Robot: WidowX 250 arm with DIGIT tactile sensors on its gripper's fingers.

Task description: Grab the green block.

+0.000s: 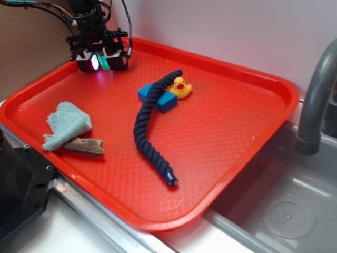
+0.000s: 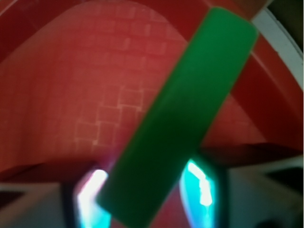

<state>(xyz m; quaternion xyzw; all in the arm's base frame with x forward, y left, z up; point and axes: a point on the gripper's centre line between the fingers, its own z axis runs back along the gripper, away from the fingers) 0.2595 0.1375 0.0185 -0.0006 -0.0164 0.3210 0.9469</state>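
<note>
The green block [image 1: 105,62] shows as a thin green sliver between the fingers of my gripper [image 1: 101,62], at the far left corner of the red tray [image 1: 253,153]. In the wrist view the green block [image 2: 185,118] runs diagonally up to the right, blurred and very close. My gripper [image 2: 149,199] is closing on it, with a glowing finger pad [image 2: 92,194] on its left and another pad [image 2: 202,185] on its right. The block's lower end sits between the pads, above the tray floor.
A blue block [image 1: 158,97] lies mid-tray under a dark blue rope [image 1: 150,126], with a yellow rubber duck [image 1: 181,87] beside it. A light blue cloth [image 1: 67,124] and a wood piece [image 1: 87,146] lie front left. A grey faucet [image 1: 316,100] and sink [image 1: 284,211] are at the right.
</note>
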